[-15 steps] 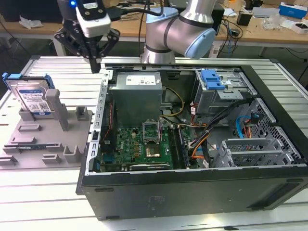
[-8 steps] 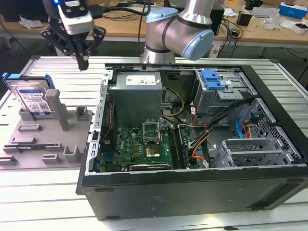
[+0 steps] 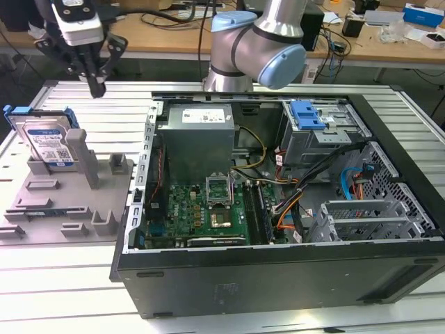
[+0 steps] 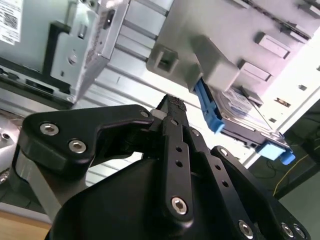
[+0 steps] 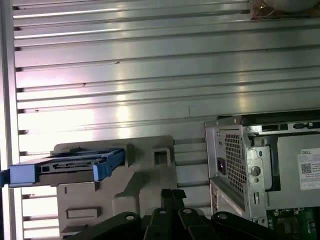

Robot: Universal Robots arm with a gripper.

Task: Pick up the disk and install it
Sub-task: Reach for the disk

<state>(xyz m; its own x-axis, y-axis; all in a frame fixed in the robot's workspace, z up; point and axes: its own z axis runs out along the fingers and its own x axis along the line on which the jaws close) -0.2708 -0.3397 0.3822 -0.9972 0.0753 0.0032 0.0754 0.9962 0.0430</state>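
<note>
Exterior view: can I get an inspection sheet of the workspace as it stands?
Surface: slatted metal table carrying a grey holder and an open computer case.
Job's things: disk stands on edge in the holder, not gripped.
Clutter: nothing seen.
Grippers: gripper shut, empty, above the table near the disk, apart from it.
Cables: bundles inside the case.
Surroundings: desk behind, with wires and boxes.

The disk [image 3: 47, 142] stands in a holder [image 3: 42, 209], at the exterior view's left of the case [image 3: 278, 278]
</note>
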